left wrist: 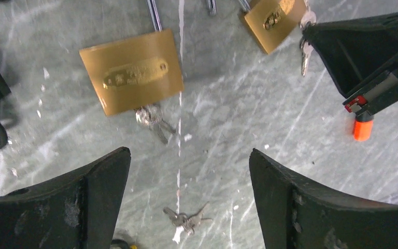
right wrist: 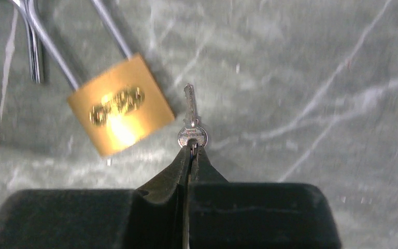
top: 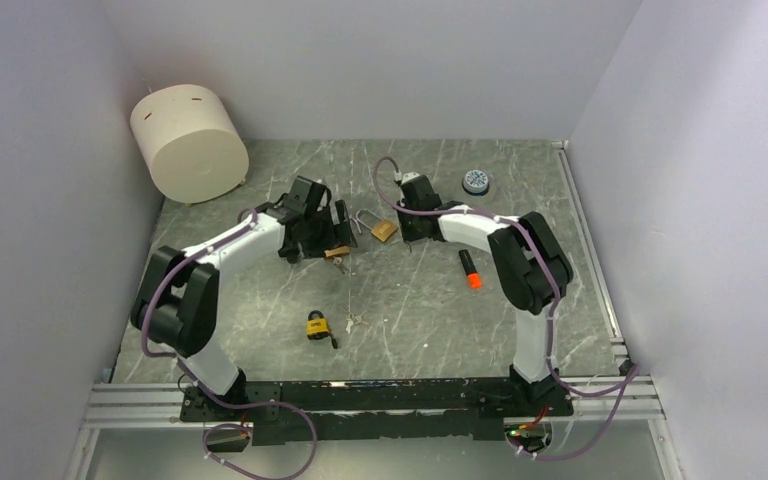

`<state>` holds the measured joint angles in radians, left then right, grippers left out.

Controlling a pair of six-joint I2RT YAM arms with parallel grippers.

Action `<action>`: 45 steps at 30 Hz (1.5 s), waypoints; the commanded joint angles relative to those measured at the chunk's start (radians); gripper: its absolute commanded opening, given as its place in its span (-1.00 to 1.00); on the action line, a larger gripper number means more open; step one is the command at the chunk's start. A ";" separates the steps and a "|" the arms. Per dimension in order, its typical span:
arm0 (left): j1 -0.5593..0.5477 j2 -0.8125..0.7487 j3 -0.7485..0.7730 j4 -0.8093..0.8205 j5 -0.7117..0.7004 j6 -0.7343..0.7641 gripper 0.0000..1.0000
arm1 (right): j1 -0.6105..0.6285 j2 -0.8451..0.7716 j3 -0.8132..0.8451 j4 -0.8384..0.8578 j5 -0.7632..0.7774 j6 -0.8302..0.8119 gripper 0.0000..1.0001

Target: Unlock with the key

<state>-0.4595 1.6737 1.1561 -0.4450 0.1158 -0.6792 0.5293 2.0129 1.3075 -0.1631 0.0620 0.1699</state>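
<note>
Right end effector (right wrist: 190,151) pinches a key (right wrist: 191,136) just beside a padlock (right wrist: 118,106); left end effector (left wrist: 189,161) gapes wide near a second padlock (left wrist: 131,71) on the tabletop (left wrist: 238,109).

The top external view looks down from above and behind the arm bases, far enough back to take in the whole surface (top: 410,300). The left wrist view looks steeply down between the spread left fingers (left wrist: 83,202), close to the surface. The right wrist view sits closer still, behind the pinched right fingers (right wrist: 171,179). All three views share one brass padlock (right wrist: 119,111); both wrist views share the key (right wrist: 190,122).
</note>
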 commanded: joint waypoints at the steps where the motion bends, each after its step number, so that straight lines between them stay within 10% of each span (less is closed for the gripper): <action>1: 0.003 -0.155 -0.092 0.137 0.068 -0.050 0.76 | -0.005 -0.168 -0.133 0.067 -0.048 0.069 -1.00; 12: 0.003 -0.356 -0.315 0.361 0.303 -0.281 0.88 | -0.004 -0.655 -0.524 0.350 -0.330 0.211 -1.00; 19: -0.001 -0.371 -0.504 0.784 0.512 -0.636 0.88 | 0.015 -0.942 -0.716 0.475 -0.507 0.395 -1.00; 23: -0.034 -0.362 -0.547 1.043 0.612 -0.553 0.73 | 0.028 -1.060 -0.761 0.504 -0.578 0.467 -1.00; 33: -0.191 -0.463 -0.453 0.902 0.724 -0.194 0.47 | 0.043 -1.264 -0.791 0.446 -0.644 0.543 -1.00; 45: -0.227 -0.430 -0.469 0.868 0.557 -0.686 0.59 | 0.044 -1.361 -0.790 0.413 -0.639 0.553 -1.00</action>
<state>-0.6785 1.2125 0.7097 0.3565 0.7120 -1.1259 0.5686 0.6666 0.5140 0.2321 -0.5617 0.7155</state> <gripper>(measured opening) 0.774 0.013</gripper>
